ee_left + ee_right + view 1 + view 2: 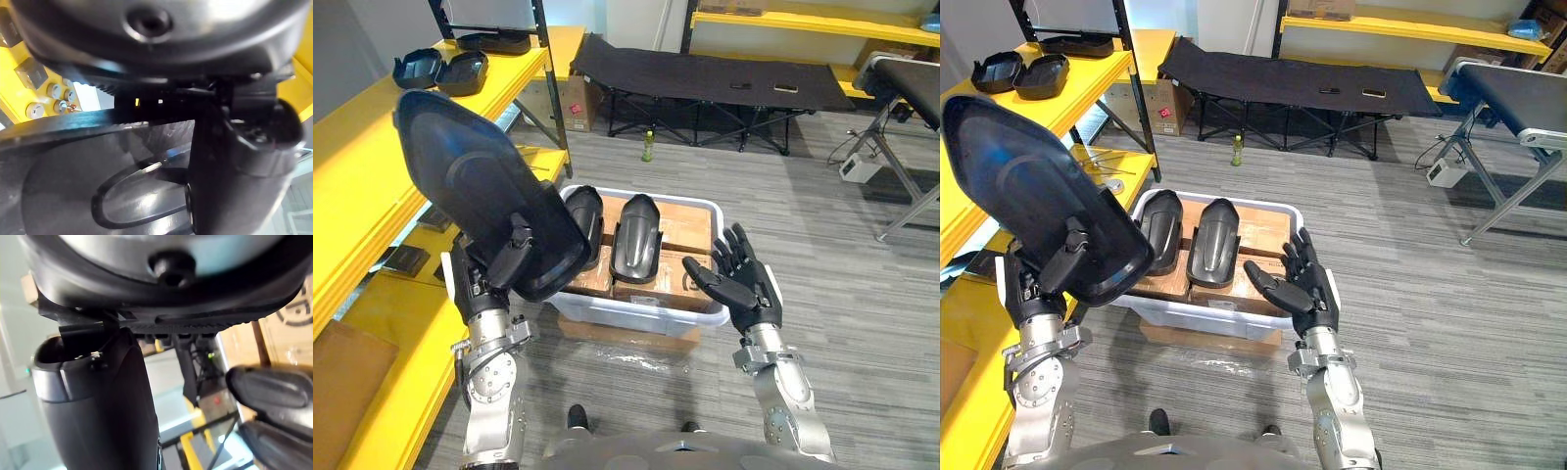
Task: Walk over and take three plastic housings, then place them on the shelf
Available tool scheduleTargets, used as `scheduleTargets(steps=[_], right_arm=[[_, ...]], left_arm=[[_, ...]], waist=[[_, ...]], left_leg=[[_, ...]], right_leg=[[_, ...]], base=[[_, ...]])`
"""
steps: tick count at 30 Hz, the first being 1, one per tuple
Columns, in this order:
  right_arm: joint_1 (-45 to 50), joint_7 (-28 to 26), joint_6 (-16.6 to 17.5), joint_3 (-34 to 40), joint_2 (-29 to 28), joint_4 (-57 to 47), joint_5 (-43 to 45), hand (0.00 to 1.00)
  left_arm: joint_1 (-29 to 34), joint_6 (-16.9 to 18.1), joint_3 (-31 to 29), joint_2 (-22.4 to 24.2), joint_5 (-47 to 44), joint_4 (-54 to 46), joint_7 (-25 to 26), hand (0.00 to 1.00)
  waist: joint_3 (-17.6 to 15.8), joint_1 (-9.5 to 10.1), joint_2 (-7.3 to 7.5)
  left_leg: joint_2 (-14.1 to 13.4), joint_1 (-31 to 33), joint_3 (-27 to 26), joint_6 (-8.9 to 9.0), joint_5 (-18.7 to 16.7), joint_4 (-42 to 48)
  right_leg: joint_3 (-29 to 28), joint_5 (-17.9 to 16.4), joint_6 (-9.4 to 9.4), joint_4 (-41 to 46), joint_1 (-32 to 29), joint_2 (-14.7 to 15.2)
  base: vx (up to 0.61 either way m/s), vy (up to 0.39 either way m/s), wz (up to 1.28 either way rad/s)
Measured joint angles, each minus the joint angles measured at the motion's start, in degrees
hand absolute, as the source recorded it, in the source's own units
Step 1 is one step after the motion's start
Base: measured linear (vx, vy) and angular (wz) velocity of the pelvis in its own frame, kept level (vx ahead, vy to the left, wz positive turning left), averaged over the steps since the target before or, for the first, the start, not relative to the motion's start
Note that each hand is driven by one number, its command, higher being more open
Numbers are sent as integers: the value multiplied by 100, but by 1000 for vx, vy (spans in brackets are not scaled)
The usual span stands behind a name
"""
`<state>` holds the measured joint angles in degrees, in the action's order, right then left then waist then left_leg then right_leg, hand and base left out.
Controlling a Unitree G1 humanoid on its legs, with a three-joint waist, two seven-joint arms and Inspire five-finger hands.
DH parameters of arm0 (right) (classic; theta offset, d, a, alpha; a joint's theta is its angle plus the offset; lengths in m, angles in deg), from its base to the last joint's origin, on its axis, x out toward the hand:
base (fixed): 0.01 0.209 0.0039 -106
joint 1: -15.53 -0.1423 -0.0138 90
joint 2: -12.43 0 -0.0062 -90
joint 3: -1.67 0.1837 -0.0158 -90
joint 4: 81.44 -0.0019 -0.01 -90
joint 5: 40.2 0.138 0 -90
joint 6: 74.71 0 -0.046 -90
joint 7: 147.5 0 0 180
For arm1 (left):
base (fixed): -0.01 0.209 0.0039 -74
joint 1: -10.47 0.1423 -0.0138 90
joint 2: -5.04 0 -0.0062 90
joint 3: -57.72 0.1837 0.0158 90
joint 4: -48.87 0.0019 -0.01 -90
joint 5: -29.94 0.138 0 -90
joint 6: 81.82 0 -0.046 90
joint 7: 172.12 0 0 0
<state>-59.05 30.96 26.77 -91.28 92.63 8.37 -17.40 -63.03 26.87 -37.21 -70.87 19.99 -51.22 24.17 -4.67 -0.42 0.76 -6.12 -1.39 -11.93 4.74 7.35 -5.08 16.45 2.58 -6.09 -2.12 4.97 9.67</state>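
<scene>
My left hand (499,262) is shut on a large black plastic housing (475,186), held up tilted between the yellow shelf (372,147) and the white bin (636,311); close up the housing (98,196) lies under the thumb. Two more black housings (634,235) (585,221) stand on cardboard boxes inside the bin. My right hand (742,284) hovers open, palm facing left, at the bin's right end, holding nothing. Three black housings (440,69) lie on the shelf's top level.
A black folding cot (705,78) stands behind the bin, with a green bottle (648,145) on the floor before it. A grey table (906,108) is at far right. Small parts (406,257) lie on the lower shelf level. Grey carpet spreads to the right.
</scene>
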Motion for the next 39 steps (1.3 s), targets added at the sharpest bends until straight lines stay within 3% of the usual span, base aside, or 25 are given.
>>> scheduleTargets(steps=[8, 12, 16, 19, 22, 24, 26, 27, 30, 33, 35, 36, 38, 39], right_arm=[[-634, 586, -65, -561, 14, 46, -689, 100], [-705, 609, -327, -768, 16, 51, -670, 100], [-745, 550, -507, -911, 13, 50, -668, 100], [-741, 553, -696, -952, 15, 48, -683, 100], [-729, 651, -744, -703, 99, -4, -876, 100], [-754, 688, -742, -526, 175, -8, -1086, 100], [-793, 680, -742, -553, 204, -7, -1121, 100], [-871, 658, -742, -749, 179, -7, -1138, 100], [-917, 579, -745, -962, 90, -73, -1276, 100], [-953, 633, -744, -989, 40, -215, -1340, 100], [-810, 726, -745, -904, 40, -234, -1309, 100], [-760, 728, -744, -868, 39, -255, -1310, 100], [-699, 695, -745, -824, 70, -261, -1307, 100], [-682, 669, -745, -823, 72, -261, -1303, 100]], left_arm=[[164, 4, 14, 116, -60, -793, 123, 0], [189, -12, -11, 180, -58, -866, 151, 0], [668, -53, -219, 200, -58, -1365, 176, 0], [828, -53, -246, 197, -84, -1515, 58, 0], [599, -43, 23, 109, -187, -1515, -522, 0], [570, 2, 257, 112, -310, -1515, -701, 0], [648, 1, 267, 111, -312, -1515, -704, 0], [688, 2, 175, 112, -314, -1515, -704, 0], [695, 2, 103, 64, -371, -1516, -844, 0], [577, -7, 361, -195, -409, -1502, -1270, 0], [516, -8, 623, -354, -508, -1460, -1570, 0], [488, -8, 679, -370, -535, -1460, -1633, 0], [409, -7, 706, -356, -539, -1459, -1715, 0], [418, -8, 702, -328, -555, -1450, -1693, 0]], waist=[[-4, 71, -32], [-21, 238, -70], [-42, 485, -93], [-93, 481, -139], [-144, 231, -181], [-223, 331, -299], [-273, 438, -356], [-298, 522, -390], [-290, 493, -282], [-378, 270, -213], [-395, 114, -180], [-397, 121, -166], [-452, 200, -184], [-470, 204, -212]], left_leg=[[-2, -6, 283, 8, 9, 18], [90, 0, 676, 24, 19, -2], [99, 126, 994, 65, 71, 15], [138, 219, 1190, 12, 100, -3], [-112, 750, -229, -281, -114, 235], [-134, 904, -588, -247, -120, 279], [-95, 872, -808, -215, -99, 277], [-107, 738, -979, -265, 178, 271], [-21, 642, -1053, -334, 269, 228], [135, 714, -756, -464, 351, 24], [269, 789, -350, -463, 365, 4], [309, 821, -270, -458, 388, 3], [383, 959, -92, -426, 530, 21], [379, 979, -55, -392, 578, 22]], right_leg=[[239, -18, 13, -9, 179, -26], [695, -162, -26, 39, 417, 28], [998, -277, 22, 126, 453, 9], [1401, -356, -44, 243, 657, 22], [2597, -386, -80, 245, 815, 67], [2875, -508, -136, 312, 829, 152], [2862, -536, -163, 359, 831, 272], [2664, -558, -201, 481, 822, 351], [2527, -582, -224, 594, 790, 495], [1707, -845, 189, 933, 596, 529], [1077, -1106, 275, 1162, 598, 528], [983, -1204, 265, 1189, 600, 528], [997, -1413, -15, 1208, 604, 493], [1014, -1413, -65, 1214, 610, 459]], base=[[-5, -14, 14], [-36, -15, 56], [-18, -27, 44], [-14, -43, 72], [-67, 13, 189], [-48, 111, 105], [14, 142, 14], [40, 131, -41], [44, 83, -25], [40, 87, 50], [-1, 40, 103], [1, -26, 75], [-27, -73, 52], [-59, -77, 34]])
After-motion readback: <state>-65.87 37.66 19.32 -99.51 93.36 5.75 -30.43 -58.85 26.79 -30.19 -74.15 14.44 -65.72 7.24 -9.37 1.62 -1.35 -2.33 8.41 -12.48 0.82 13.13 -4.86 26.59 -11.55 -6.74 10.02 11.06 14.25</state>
